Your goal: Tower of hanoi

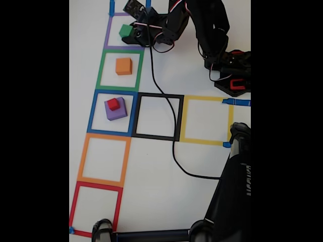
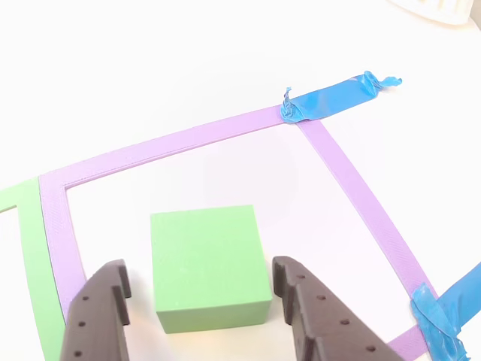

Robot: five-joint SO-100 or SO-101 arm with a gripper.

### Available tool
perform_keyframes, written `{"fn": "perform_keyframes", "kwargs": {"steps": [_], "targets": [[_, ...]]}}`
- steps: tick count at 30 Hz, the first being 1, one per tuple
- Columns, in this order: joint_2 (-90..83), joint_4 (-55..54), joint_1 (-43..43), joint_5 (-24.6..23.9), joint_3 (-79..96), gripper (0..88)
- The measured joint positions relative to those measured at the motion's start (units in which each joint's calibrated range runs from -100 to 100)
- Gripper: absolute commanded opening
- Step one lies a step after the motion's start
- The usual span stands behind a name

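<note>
The green cube (image 1: 125, 31) (image 2: 207, 263) rests on the table inside the purple tape square (image 1: 108, 35) (image 2: 353, 188). My gripper (image 1: 129, 32) (image 2: 201, 274) is open and straddles it, with one dark finger (image 2: 101, 312) on its left, the other on its right, and a small gap on each side. Inside the green tape square sits the orange cube (image 1: 123, 66). In the blue tape square stands the purple cube (image 1: 117, 112), and the small red cube (image 1: 113, 104) lies on top of it.
Black (image 1: 157, 117), yellow (image 1: 206, 120), orange (image 1: 103, 160) and red (image 1: 96, 207) tape squares hold nothing. A black cable (image 1: 174, 151) crosses the black square. The arm's base (image 1: 232, 75) is at the upper right, and a dark stand (image 1: 232, 191) fills the lower right.
</note>
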Motion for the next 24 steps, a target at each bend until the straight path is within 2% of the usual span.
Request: {"fn": "perform_keyframes", "kwargs": {"steps": [7,10,15,24], "targets": [[-2.4,1.0,0.4,0.2,0.0,22.0],[-9.0,6.4,0.4,0.2,0.1,16.4],[-23.9,23.2,-1.3,0.2,0.1,2.1],[-47.6,61.8,-6.0,-0.2,-3.9,1.2]]}}
